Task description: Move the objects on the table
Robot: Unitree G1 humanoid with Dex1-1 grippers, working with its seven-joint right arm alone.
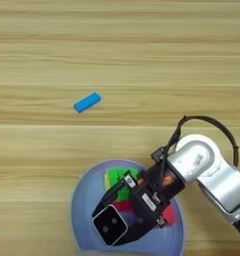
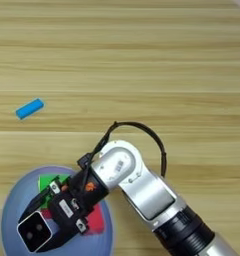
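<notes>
Blue is showing in two places on the tan wooden table (image 1: 120, 55): a large round blue plate (image 1: 84, 200) at the near edge and a flat blue bar (image 1: 87, 102) lying well apart from it, up and to the plate's left, bare on the wood. Taking the plate as the landmark, the silver forearm (image 2: 142, 195) is reaching in from the plate's right side and the right gripper (image 1: 112, 225) is hanging over the plate's middle. Its two black fingers (image 1: 103, 202) are clenching a small white block (image 1: 110, 226) with a black top face, one finger lying along each side of the block. The block is sitting over the plate's near half; whether it is touching the plate cannot be told. Just behind the gripper, toward the plate's far rim, the green-and-red puzzle cube (image 1: 119, 177) is resting on the plate, partly covered by the gripper's body. A plain red cube (image 1: 168, 215) is peeking out on the plate's right side, beneath the wrist. A black cable (image 2: 142, 131) is looping up from the wrist, beyond the plate's far edge.
</notes>
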